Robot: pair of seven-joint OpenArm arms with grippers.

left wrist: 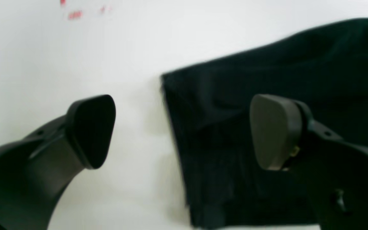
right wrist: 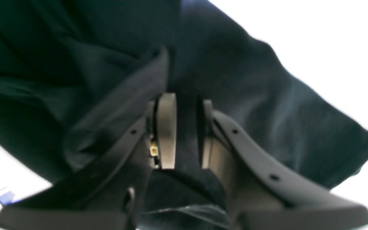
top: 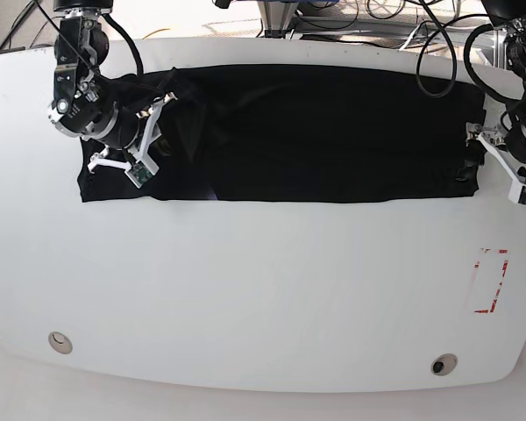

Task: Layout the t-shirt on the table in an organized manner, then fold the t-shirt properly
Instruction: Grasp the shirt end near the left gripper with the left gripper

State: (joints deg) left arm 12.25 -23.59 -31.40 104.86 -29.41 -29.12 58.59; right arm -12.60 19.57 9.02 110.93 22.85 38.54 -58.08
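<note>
The black t-shirt (top: 316, 132) lies spread in a wide band across the far part of the white table (top: 263, 289). At its left end the cloth is bunched, and my right gripper (top: 149, 132) is there. In the right wrist view that gripper (right wrist: 186, 127) is partly shut above the t-shirt (right wrist: 254, 80), with nothing between the pads. My left gripper (top: 495, 162) hangs over the shirt's right edge. In the left wrist view it (left wrist: 182, 131) stands open, one finger (left wrist: 91, 131) over bare table, the other over the t-shirt (left wrist: 299, 64), whose edge runs between them.
A red dashed rectangle (top: 491, 281) is marked on the table's right side, also faintly visible as red marks (left wrist: 74, 14). Two small round holes (top: 60, 341) (top: 443, 364) sit near the front edge. Cables (top: 333, 17) crowd the back edge behind the shirt.
</note>
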